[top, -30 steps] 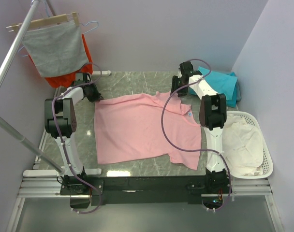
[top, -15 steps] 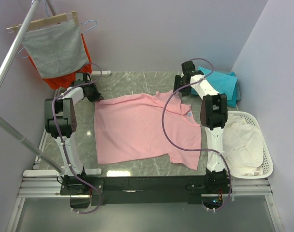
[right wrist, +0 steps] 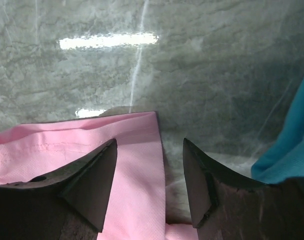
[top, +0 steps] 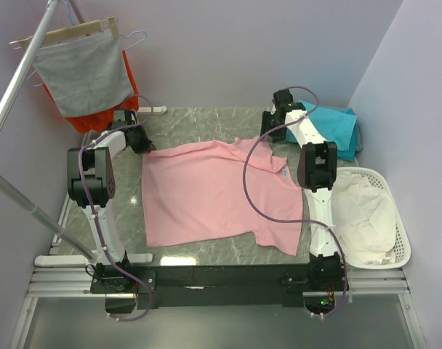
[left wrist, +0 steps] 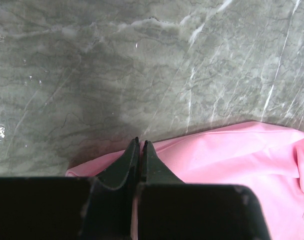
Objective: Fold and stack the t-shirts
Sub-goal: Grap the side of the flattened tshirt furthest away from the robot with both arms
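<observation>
Left gripper [left wrist: 140, 145]: jaws pressed together, pinching the far-left corner of the pink t-shirt [top: 206, 193].
Right gripper [right wrist: 149, 147]: jaws parted, straddling the shirt's far-right sleeve edge, nothing gripped.
Shirt spread flat mid-table.
Teal t-shirts [top: 339, 127] heaped at the far right corner.
Surface: grey-green marble table [top: 199, 120].
White basket [top: 401, 243] of pale cloth, right.
Grey cloth [top: 83, 73] on a hanger, far left; lavender walls.

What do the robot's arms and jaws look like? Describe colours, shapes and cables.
Left arm and right arm: white links, black joint housings, each trailing a looping purple cable. Jaws are dark, tapering wedges. Both stand on a black rail.
</observation>
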`<state>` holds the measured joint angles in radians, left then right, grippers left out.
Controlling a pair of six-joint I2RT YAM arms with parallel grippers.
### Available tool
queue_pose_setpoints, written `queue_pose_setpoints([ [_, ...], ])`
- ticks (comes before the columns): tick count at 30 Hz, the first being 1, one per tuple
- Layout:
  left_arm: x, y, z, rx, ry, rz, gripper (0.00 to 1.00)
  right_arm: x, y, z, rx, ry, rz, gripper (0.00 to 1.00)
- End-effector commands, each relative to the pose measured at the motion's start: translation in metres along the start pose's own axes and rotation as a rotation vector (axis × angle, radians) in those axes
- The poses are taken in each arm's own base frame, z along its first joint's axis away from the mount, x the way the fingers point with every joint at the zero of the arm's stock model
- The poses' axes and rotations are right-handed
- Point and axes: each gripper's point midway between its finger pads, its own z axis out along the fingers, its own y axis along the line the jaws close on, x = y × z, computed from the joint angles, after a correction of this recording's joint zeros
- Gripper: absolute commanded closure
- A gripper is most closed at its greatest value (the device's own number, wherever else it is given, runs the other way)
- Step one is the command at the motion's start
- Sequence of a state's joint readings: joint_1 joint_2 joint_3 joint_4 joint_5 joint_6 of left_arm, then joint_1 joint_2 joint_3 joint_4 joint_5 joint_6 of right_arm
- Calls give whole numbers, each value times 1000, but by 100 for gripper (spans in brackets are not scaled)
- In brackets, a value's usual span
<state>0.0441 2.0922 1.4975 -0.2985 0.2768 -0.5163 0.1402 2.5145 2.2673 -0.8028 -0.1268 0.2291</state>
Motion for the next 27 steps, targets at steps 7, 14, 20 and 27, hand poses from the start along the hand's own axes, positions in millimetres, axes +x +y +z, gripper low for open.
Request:
queue_pose_setpoints([
  [7, -3, -8, 3, 33, 3, 25, 99, 2, 13, 1, 6, 33, -70, 44],
  [14, -3, -8, 5, 34, 7, 27, 99, 2, 13, 3, 15, 33, -77, 59],
  [20, -1, -8, 7, 35, 15, 24, 99, 5, 14, 6, 2, 38, -79, 100],
  [27, -1, -8, 8, 41, 17, 24, 99, -3, 18, 3, -25, 7, -81, 100],
])
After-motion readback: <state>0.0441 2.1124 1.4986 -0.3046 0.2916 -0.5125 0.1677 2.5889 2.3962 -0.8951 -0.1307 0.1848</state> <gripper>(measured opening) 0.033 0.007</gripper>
